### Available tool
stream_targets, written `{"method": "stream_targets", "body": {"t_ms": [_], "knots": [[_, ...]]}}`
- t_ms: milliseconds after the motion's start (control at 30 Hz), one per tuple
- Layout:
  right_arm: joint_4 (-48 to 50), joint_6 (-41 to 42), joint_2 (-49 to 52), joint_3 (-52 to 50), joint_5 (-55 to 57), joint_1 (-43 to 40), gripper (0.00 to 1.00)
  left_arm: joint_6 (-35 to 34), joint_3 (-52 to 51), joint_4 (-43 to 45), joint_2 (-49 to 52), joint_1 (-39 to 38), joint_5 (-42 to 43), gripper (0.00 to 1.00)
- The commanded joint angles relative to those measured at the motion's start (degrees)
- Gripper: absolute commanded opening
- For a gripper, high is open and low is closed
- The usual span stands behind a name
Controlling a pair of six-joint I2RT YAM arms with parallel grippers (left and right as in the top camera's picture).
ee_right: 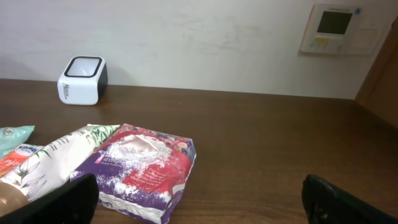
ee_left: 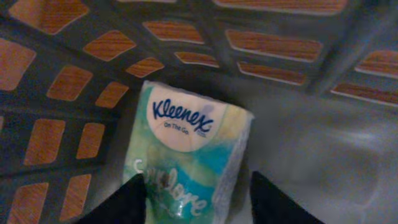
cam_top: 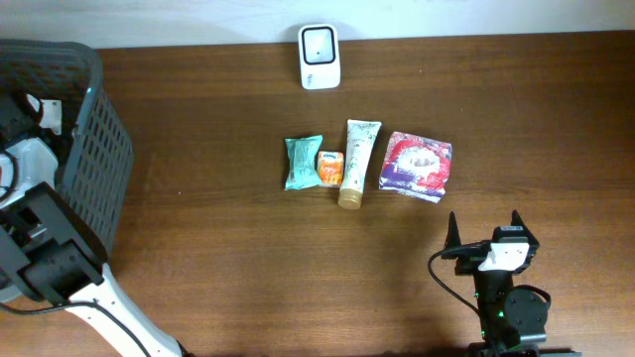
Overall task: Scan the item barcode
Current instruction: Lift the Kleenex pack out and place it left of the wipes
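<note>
Tissue pack [ee_left: 193, 149] in basket [ee_left: 56, 124] is straddled by left gripper [ee_left: 198, 177] for pickup toward scanner [cam_top: 319, 57]; pinch cannot be told; right gripper [ee_right: 198, 186] is spread, idle

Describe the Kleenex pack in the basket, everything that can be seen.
The Kleenex pack is a soft, glossy plastic packet, teal, green and pale yellow, with a white oval label reading Kleenex On The Go. It lies label up, slightly skewed, on the grey basket floor near the lattice wall. The jaws of the left gripper flank its lower end; whether they press it is unclear.
</note>
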Motion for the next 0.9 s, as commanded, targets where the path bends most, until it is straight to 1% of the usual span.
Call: {"method": "stream_targets", "body": {"t_ms": [0,33,133,200,233,267,333,367,400,433,467,500,533,567,600,633,667,700,767,800,867], "knots": [[-0.2,-0.4,-0.4,-0.5,0.1,-0.3,0.99,0.1,-0.2,-0.4,1.4,0.0,-0.3,0.06],[-0.2,-0.4,-0.4,-0.5,0.1,-0.3,0.99,0.1,-0.2,-0.5,1.4,0.0,-1.5,0.0],[-0.2,-0.4,-0.4,-0.5,0.1,-0.3,0.99,-0.5,-0.2,-2.8,-0.9,0.0,-7.2,0.0],[-0.2,-0.4,-0.4,-0.5,0.1,-0.3,0.99,-5.1,-0.2,-3.9,-4.3,0.0,-7.7,0.0],[-0.2,-0.4,-0.4,-0.5,0.1,-0.3,0.99,-10.5,-0.2,-4.8,-7.9,0.0,-6.6,0.0],[-0.2,-0.4,-0.4,-0.5,0.1,-0.3,0.99,-11.8,-0.2,-5.5,-9.8,0.0,-4.9,0.0],[-0.2,-0.4,-0.4,-0.5,0.1,-0.3,0.99,-13.8,-0.2,-7.7,-17.5,0.0,4.5,0.0],[-0.2,-0.4,-0.4,-0.5,0.1,-0.3,0.99,-17.7,-0.2,-7.8,-19.9,0.0,5.5,0.0],[-0.2,-0.4,-0.4,-0.5,0.1,-0.3,0.99,-24.0,-0.2,-8.0,-23.1,0.0,5.5,0.0],[-0.2,-0.4,-0.4,-0.5,0.1,-0.3,0.99,-28.2,-0.2,-8.3,-26.9,0.0,5.5,0.0],[-0.2,-0.4,-0.4,-0.5,0.1,-0.3,0.99,-29.7,-0.2,-8.6,-28.9,0.0,6.1,0.0],[-0.2,-0.4,-0.4,-0.5,0.1,-0.3,0.99,-30.5,-0.2,-8.9,-31.5,0.0,8.0,0.0],[-0.2,-0.4,-0.4,-0.5,0.1,-0.3,0.99,-30.8,-0.2,-8.9,-35.1,0.0,12.7,0.0],[-0.2,-0.4,-0.4,-0.5,0.1,-0.3,0.99,-32.7,-0.2,-8.8,-37.5,0.0,16.3,0.0],[-0.2,-0.4,-0.4,-0.5,0.1,-0.3,0.99,-36.9,-0.2,-8.7,-40.0,0.0,20.7,0.0],[-0.2,-0.4,-0.4,-0.5,0.1,-0.3,0.99,-44.1,-0.2,-9.0,-42.7,0.0,26.3,0.0],[-0.2,-0.4,-0.4,-0.5,0.1,-0.3,0.99,-48.9,-0.2,-9.5,-44.3,0.0,31.9,0.0],[-0.2,-0.4,-0.4,-0.5,0.1,-0.3,0.99,-50.4,-0.2,-10.0,-45.2,-0.2,37.5,0.0],[-0.2,-0.4,-0.4,-0.5,0.1,-0.3,0.99,-50.4,-0.2,-10.8,-45.7,-2.0,45.8,0.0],[-0.2,-0.4,-0.4,-0.5,0.1,-0.3,0.99,-50.3,-0.2,-12.5,-45.6,-4.5,48.5,0.0],[-0.2,-0.4,-0.4,-0.5,0.1,-0.3,0.99,-49.7,-0.2,-15.4,-45.6,-8.9,48.4,0.0]]}}
